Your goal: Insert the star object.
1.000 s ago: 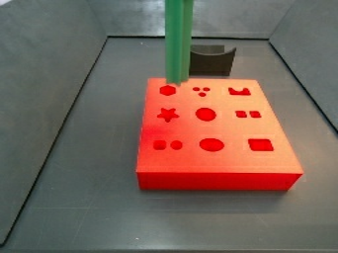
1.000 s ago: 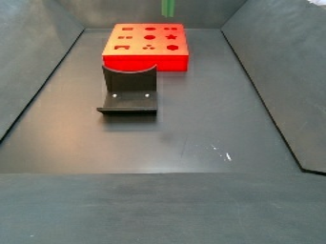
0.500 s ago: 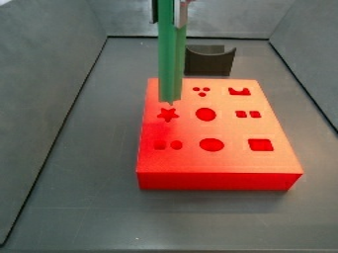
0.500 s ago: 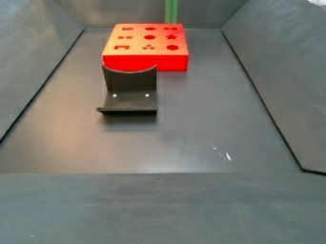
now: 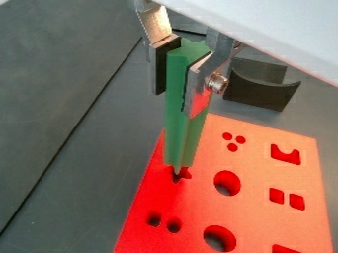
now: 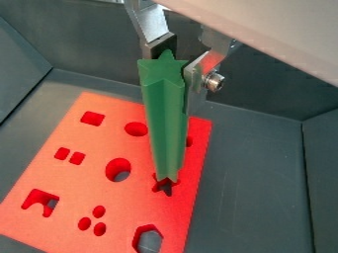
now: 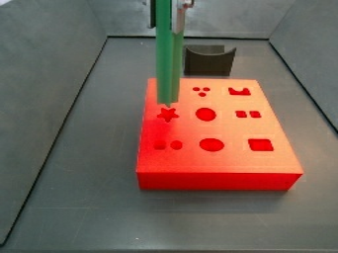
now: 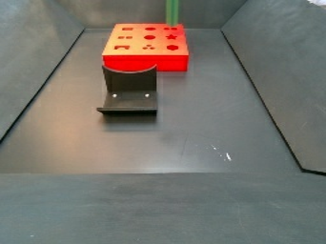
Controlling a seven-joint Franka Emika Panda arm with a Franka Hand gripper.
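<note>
While the gripper (image 5: 183, 71) pinched the top of the green rod (image 5: 181, 124), the rod hung upright below it, its tip at the star hole (image 7: 168, 114) of the red block (image 7: 264, 168) (seating depth unclear). If the points were misaligned, pushing down could jam it or make it slip between the fingers (image 6: 200, 72)

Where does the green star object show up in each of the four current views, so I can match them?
Wrist view: the star object hangs upright from the gripper, tip at the red block.
Wrist view: star object centre frame, tip at the star hole.
Side view: star object upper centre, above the block's star hole.
Side view: only a short green strip at the top edge.
Shared landmark: the red block.
</note>
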